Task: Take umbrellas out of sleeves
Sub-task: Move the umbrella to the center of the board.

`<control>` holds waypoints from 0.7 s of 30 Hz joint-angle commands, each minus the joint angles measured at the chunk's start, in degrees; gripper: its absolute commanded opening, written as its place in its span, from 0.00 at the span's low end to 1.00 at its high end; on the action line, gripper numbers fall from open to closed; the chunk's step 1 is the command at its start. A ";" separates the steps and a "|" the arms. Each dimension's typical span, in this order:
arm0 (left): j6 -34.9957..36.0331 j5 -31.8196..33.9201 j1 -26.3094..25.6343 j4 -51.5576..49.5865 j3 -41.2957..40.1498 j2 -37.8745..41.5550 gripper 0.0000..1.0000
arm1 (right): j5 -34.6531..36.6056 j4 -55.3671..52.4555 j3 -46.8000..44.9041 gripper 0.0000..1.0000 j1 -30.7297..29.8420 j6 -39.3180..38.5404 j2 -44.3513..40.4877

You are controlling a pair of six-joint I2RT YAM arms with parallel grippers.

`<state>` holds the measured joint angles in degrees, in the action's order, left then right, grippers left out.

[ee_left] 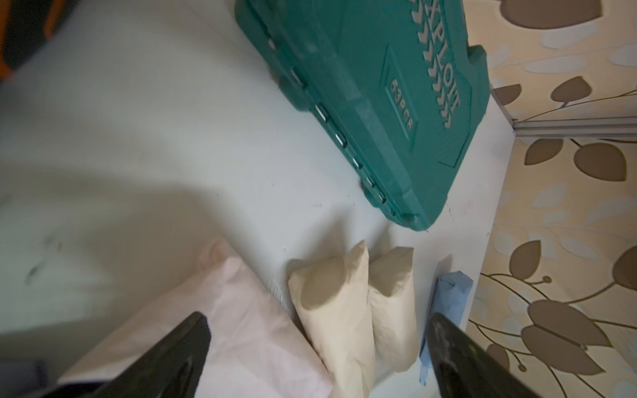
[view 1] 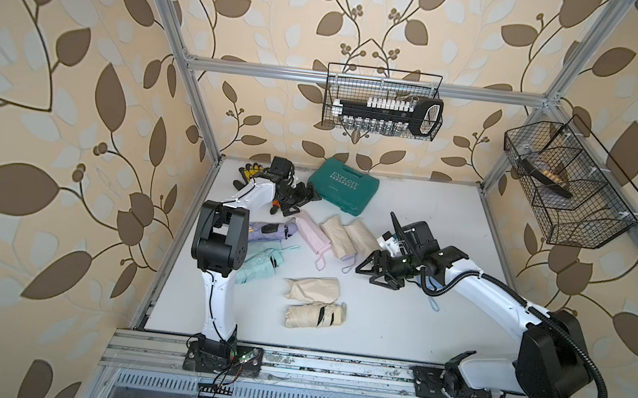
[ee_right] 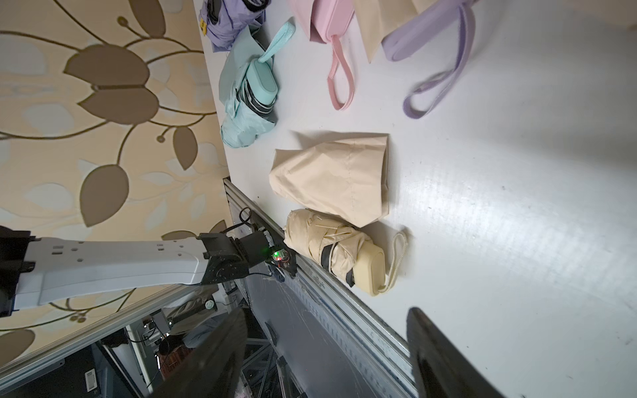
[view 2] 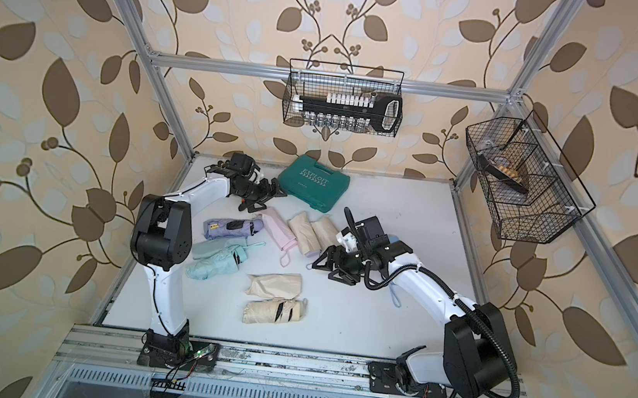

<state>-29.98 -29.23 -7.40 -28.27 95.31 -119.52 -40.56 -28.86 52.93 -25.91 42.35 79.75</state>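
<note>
**Three umbrellas bare, four still sleeved, both claws empty**

Toward the left arm's side of the worktop (view 1: pixel 396 329) lie the finished ones. A cream umbrella (view 1: pixel 315 316) shows its black strap and sits just beside its limp cream sleeve (view 1: pixel 314 289). A mint umbrella (view 1: pixel 261 268) lies partly on its flat mint sleeve (view 2: pixel 207 248), and a lilac umbrella (view 1: pixel 269 232) lies beyond it. Setting these apart seems meant to leave the unfinished row easy to reach.

That row lies mid-worktop. It holds a pink sleeve (view 1: pixel 311 233), still full, and two full cream sleeves (view 1: pixel 335 237) side by side and touching. Their closed ends point towards the green case (view 1: pixel 343 186) and their open ends towards the arms' bases. A lilac handle (ee_right: pixel 427 38) pokes from one cream sleeve, so the pulling ends face the robot. A blue sleeve (ee_left: pixel 448 299) lies past the cream pair, mostly hidden under the right arm in both top views.

The left claw (view 1: pixel 302 205) hangs by the closed end of the pink sleeve. Its jaws are spread wide with nothing between them, and from there it could pin the sleeve's tail. The right claw (view 1: pixel 372 274) hovers near that lilac handle. Its jaws are partly apart, with no umbrella or sleeve between them in the right wrist view, so it holds nothing. My guess is that it is lining up on a handle
</note>
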 commanded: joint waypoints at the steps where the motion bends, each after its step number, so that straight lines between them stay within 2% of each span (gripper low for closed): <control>1: 6.57 3.48 0.63 -5.25 7.67 -4.20 0.99 | -2.23 -2.13 2.75 0.74 1.08 -1.95 1.15; 6: 14.21 6.39 0.35 -13.81 17.77 -11.99 0.97 | -2.77 -2.29 3.41 0.74 2.56 -2.09 1.90; 10: 18.08 6.79 0.37 -17.63 19.34 -14.27 0.90 | -2.77 -1.01 2.67 0.74 3.14 -1.23 1.90; 14: 20.18 7.43 0.22 -20.03 15.98 -13.41 0.82 | -2.83 0.98 2.17 0.73 3.19 0.02 2.61; 21: 19.98 3.18 -0.54 -16.42 5.70 -8.33 0.67 | -3.25 3.71 1.33 0.73 3.12 1.60 3.38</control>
<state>-11.31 -24.64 -7.44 -42.76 104.44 -130.43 -42.68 -26.59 55.00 -22.83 43.31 82.56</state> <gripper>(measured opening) 0.678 0.728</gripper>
